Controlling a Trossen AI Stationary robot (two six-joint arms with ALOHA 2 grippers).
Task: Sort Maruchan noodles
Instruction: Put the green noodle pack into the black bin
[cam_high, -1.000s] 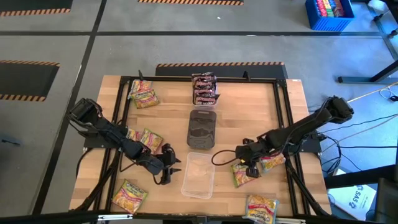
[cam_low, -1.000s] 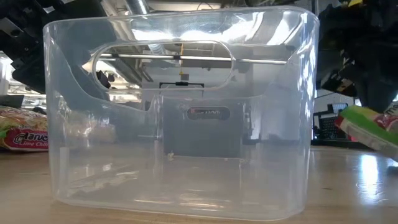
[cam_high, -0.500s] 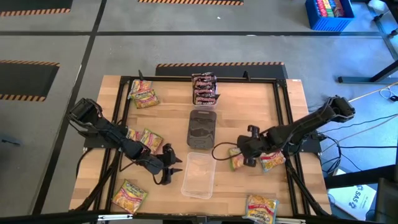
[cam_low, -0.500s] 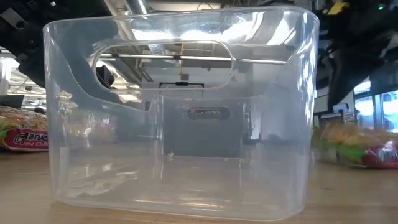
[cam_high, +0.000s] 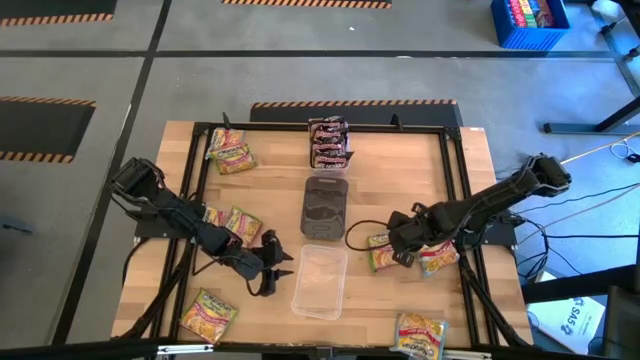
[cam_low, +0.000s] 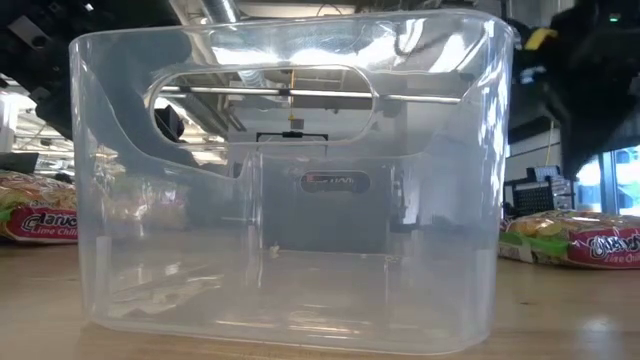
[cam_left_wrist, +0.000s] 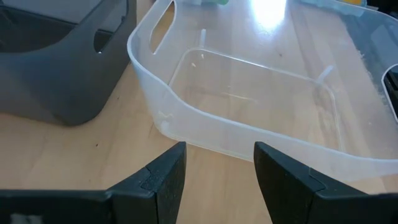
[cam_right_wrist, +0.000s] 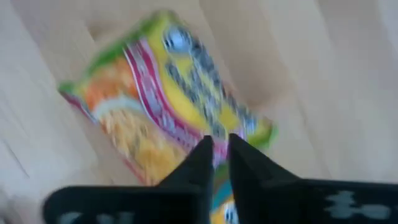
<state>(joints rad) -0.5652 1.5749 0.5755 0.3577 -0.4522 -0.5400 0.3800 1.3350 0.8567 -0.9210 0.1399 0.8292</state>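
Since a second ago the right arm has moved toward the back of the table, and the packet (cam_high: 381, 251) it carried tilted in the air now lies flat on the wooden table (cam_high: 458, 180), just right of the clear tray. In the low view that packet (cam_low: 580, 240) rests level on the wood. The right gripper (cam_high: 404, 250) hovers over it; from its wrist view the fingers (cam_right_wrist: 205, 163) stand nearly together with the packet (cam_right_wrist: 168, 106) lying beyond them on the table, so I'd call it released, holding nothing.

Left of the tray, the left gripper (cam_high: 270, 262) waits with its fingers (cam_left_wrist: 168, 177) spread apart and nothing between them, aimed at the tray's (cam_left_wrist: 249, 106) near wall; I judge it is parked there, ready to steady or load it.

Counting from above: one empty clear tray, one dark grey open bin directly behind it, and behind that a second tray holding a stack of dark brown-red packets (cam_high: 329, 142); how many I cannot tell. Loose green-and-yellow packets number about eight: two right of the tray, one front-right (cam_high: 420, 335), one front-left (cam_high: 208, 315), two left (cam_high: 234, 224), and two at the far left corner (cam_high: 231, 152). The sorting looks only begun.
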